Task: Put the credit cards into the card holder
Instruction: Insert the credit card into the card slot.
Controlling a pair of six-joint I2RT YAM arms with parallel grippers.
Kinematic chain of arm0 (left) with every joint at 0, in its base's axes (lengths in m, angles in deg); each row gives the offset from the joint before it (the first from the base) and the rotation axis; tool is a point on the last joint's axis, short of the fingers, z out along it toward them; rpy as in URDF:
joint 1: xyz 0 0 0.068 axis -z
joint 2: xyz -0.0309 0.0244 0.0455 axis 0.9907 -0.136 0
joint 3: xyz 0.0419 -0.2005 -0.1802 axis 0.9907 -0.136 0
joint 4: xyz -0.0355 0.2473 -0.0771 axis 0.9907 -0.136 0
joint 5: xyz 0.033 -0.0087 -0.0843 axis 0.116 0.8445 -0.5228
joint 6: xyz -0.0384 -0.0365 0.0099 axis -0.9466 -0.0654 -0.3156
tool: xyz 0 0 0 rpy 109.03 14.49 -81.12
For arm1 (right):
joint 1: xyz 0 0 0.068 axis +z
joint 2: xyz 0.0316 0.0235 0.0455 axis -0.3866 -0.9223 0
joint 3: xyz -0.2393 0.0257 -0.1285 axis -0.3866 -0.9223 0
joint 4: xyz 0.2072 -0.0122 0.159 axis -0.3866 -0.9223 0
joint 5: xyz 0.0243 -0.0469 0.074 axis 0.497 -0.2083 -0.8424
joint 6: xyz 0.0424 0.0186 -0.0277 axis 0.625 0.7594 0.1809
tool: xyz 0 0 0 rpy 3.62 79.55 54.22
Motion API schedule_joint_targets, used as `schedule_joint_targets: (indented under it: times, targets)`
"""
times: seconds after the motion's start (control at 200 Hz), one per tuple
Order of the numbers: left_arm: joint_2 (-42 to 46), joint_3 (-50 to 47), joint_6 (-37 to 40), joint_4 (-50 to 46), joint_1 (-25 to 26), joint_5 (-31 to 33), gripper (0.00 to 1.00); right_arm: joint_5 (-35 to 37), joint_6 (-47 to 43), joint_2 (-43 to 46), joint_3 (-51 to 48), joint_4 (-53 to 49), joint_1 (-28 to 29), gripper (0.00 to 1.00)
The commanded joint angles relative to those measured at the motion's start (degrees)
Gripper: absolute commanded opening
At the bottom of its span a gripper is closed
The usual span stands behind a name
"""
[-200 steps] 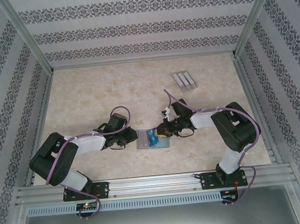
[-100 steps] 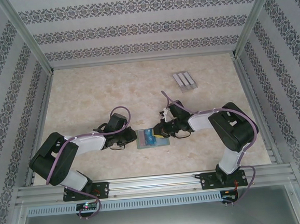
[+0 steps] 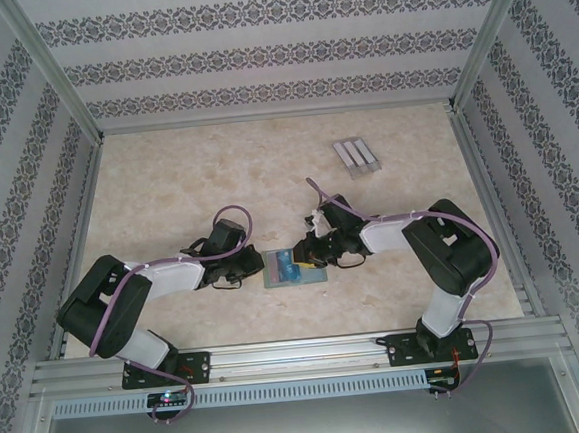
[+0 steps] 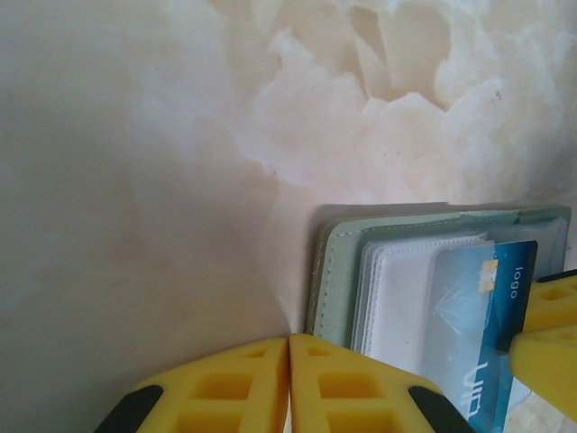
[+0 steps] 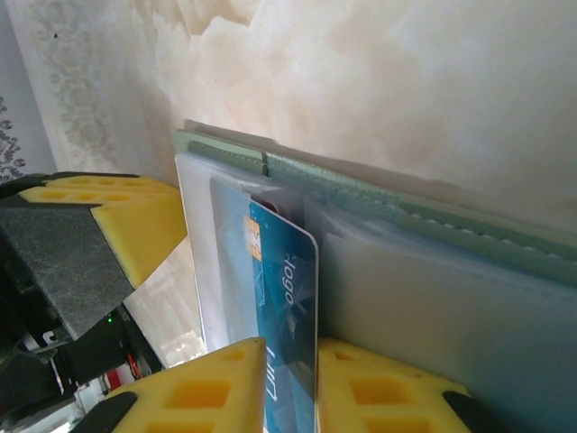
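Nudged leftward since a second ago: right gripper (image 5: 290, 354), together with the glossy blue credit card (image 5: 281, 289) lying between its yellow, waffle-moulded fingers. Being let go. Card partly tucked under a cloudy clear plastic sleeve (image 4: 406, 289) of the opened card holder (image 5: 406, 212), soft grey-green with a stitched edge. Left gripper (image 4: 288, 352) clenched, fingertips pressed together just beside the holder's corner. Both forearms low, angled inward. Beneath, matte marbled table (image 4: 135, 180). Far back, pale ribbed stand (image 3: 355, 157).
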Motion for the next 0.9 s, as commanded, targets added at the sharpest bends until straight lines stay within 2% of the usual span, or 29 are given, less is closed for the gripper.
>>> schedule_joint_targets:
  times: [0.0, 0.125, 0.355, 0.669, 0.899]
  targets:
    - [-5.9, -1.4, 1.1, 1.8, 2.6, 1.2, 0.11, 3.0, -1.2, 0.1, 1.1, -3.9, 2.1, 0.26]
    - [-5.8, -2.9, 0.3, 4.1, 2.6, 0.7, 0.10, 4.1, -0.2, -0.3, 2.4, -3.0, 3.9, 0.21]
    - [-5.6, -3.3, -0.1, 4.3, 2.6, 1.0, 0.09, 5.7, -1.5, -1.2, 4.8, -4.9, 6.9, 0.22]
    - [-4.7, -3.0, 0.3, 3.1, 2.6, 1.5, 0.09, 12.5, -6.7, 5.5, 3.9, -14.7, 6.1, 0.31]
    - [-5.1, -3.5, 0.0, 4.5, 2.6, 0.8, 0.09, 13.4, -6.5, 8.3, 1.8, -15.1, 5.9, 0.36]
